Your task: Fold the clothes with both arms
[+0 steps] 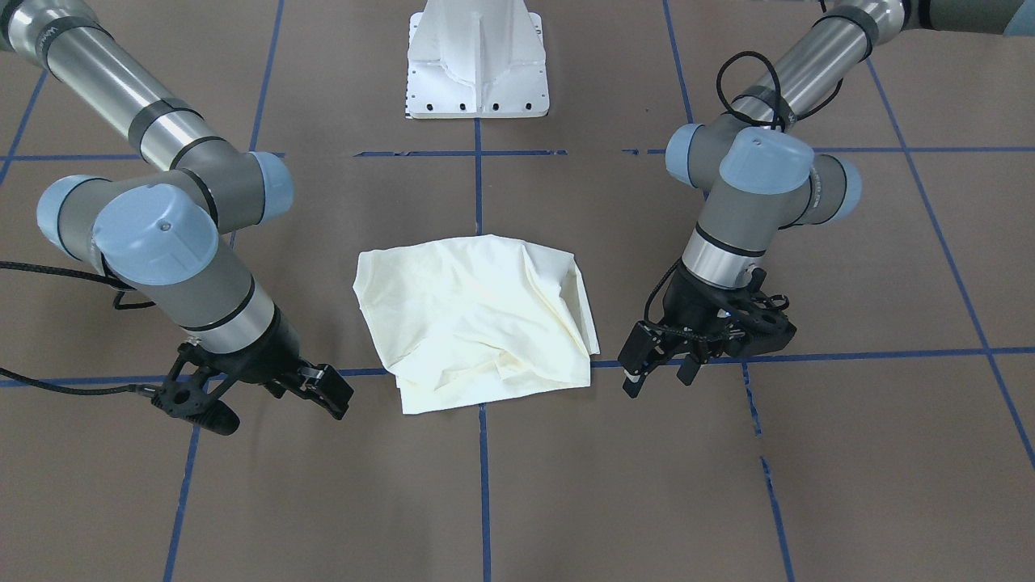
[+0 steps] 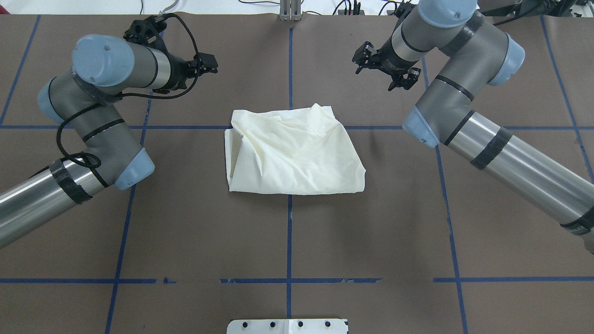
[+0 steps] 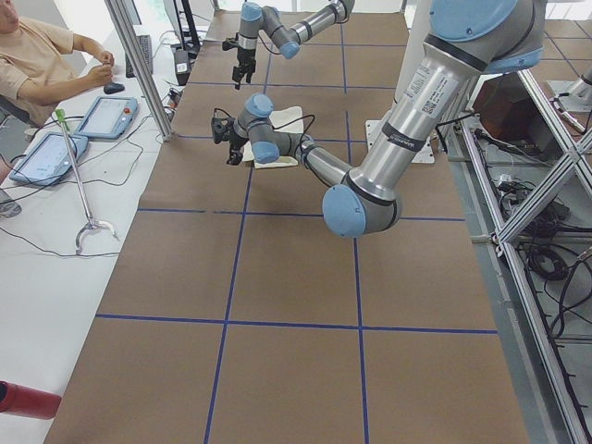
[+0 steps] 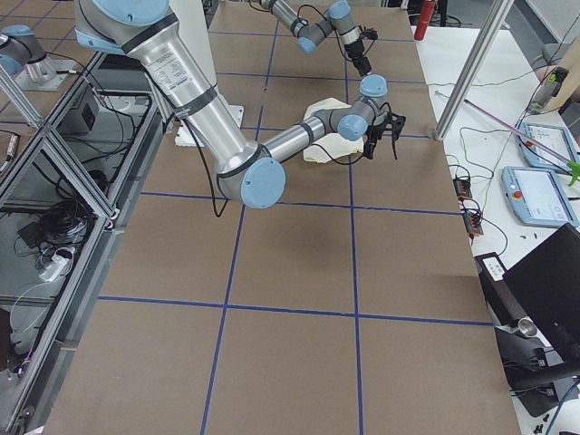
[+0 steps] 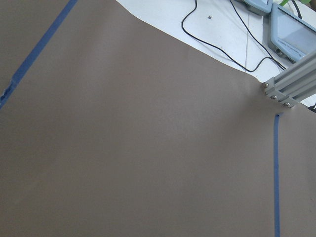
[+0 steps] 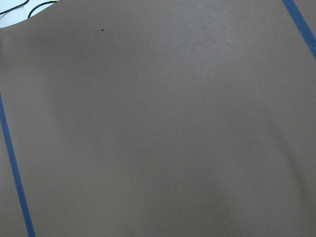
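step: prob. betw. folds, shirt (image 2: 294, 153) rumpled | overhead: L pincer (image 2: 208, 63) 10 o'clock, R pincer (image 2: 376, 62) 2 o'clock, both wide, empty | nxt: prob. regrip, refold

Bright, even light from above. Shadows on the bench (image 1: 808, 453) are faint and soft. Glare streaks the right arm's (image 1: 97, 69) metal. Wrist views look soft.

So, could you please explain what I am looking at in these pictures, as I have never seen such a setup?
These are two jointed robot arms at a brown table marked with blue tape. One camera looks from behind the robot, one faces it, two watch from the table's ends, and one sits on each wrist. The left arm and right arm flank a cream garment, roughly folded, plain side up. Neither arm's jaws hold anything.
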`<state>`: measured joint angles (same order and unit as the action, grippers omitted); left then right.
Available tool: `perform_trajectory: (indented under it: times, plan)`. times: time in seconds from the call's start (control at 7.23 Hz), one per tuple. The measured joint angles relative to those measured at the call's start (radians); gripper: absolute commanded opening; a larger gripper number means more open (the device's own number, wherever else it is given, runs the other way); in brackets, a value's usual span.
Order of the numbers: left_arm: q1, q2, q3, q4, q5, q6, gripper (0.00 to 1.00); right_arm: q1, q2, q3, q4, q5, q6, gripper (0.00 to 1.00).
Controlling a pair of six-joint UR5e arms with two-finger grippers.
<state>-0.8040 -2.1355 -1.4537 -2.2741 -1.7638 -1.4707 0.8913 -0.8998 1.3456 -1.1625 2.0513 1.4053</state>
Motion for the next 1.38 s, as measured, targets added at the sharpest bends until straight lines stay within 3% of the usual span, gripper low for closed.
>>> perform_trajectory:
  times: [0.28, 0.41, 0.55, 0.69, 0.83, 0.97, 1.38]
  plan:
    - [0.015, 0.014, -0.048, -0.005, -0.022, 0.002, 1.00, 0.004, -0.022, 0.014, 0.001, 0.000, -0.021, 1.00]
    - [0.061, 0.016, -0.066, -0.018, -0.025, 0.005, 0.93, 0.005, -0.026, 0.020, 0.001, 0.001, -0.023, 1.00]
    - [0.127, 0.019, -0.079, -0.036, -0.022, 0.009, 0.70, 0.005, -0.035, 0.033, 0.001, 0.002, -0.024, 1.00]
    - [0.182, 0.021, -0.085, -0.047, -0.018, 0.014, 0.57, 0.006, -0.049, 0.050, 0.001, 0.003, -0.024, 1.00]
    - [0.209, 0.022, -0.089, -0.050, -0.015, 0.025, 0.36, 0.007, -0.059, 0.062, 0.001, 0.004, -0.023, 1.00]
    - [0.221, 0.022, -0.091, -0.048, -0.014, 0.036, 0.04, 0.008, -0.062, 0.070, 0.001, 0.004, -0.023, 1.00]
    - [0.239, 0.077, -0.153, -0.041, -0.013, 0.038, 0.00, 0.008, -0.065, 0.082, 0.000, 0.003, -0.023, 1.00]
